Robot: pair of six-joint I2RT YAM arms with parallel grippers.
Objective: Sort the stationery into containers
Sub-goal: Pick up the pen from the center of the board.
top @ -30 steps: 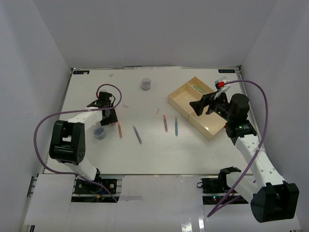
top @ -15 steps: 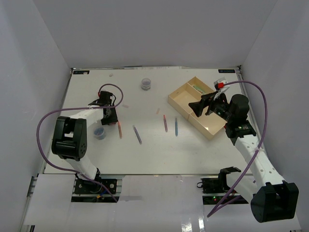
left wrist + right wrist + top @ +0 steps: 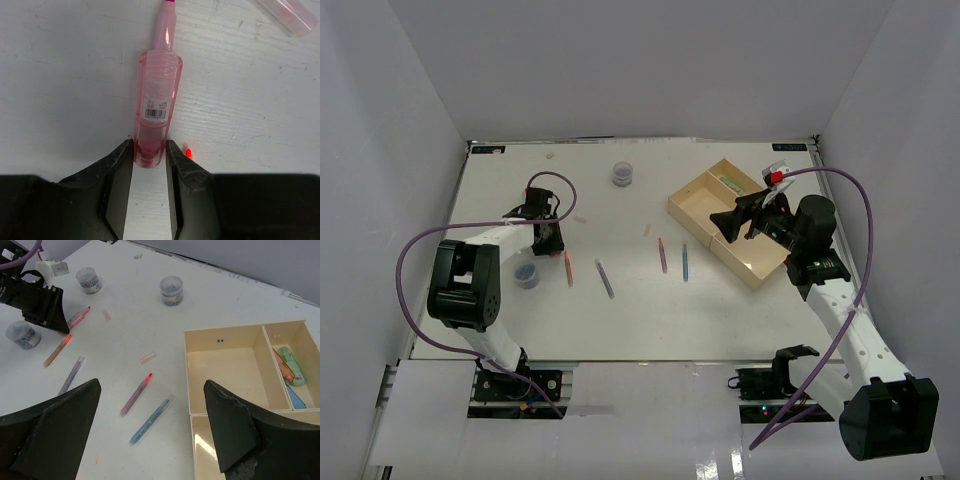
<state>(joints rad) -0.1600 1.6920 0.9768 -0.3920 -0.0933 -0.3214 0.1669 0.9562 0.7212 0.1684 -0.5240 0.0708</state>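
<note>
Grasping: left tool (image 3: 150, 148) pinches the chunky translucent pink marker (image 3: 156, 100); right tool (image 3: 150, 390) gapes empty. Next, carry it to the beige divided tray (image 3: 225, 370).

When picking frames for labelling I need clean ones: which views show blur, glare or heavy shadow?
Left wrist view: pink pen crisp, barcode visible, pincer fingers black and featureless. Right wrist view: fingers soft dark shapes, tray sharp, glare in its near compartment. Top view: even light, faint shadows, pens tiny.

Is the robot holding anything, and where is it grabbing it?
The left gripper pinches the pink highlighter by its blunt back end, with the highlighter lying on the table. The right gripper is open and holds nothing.
</note>
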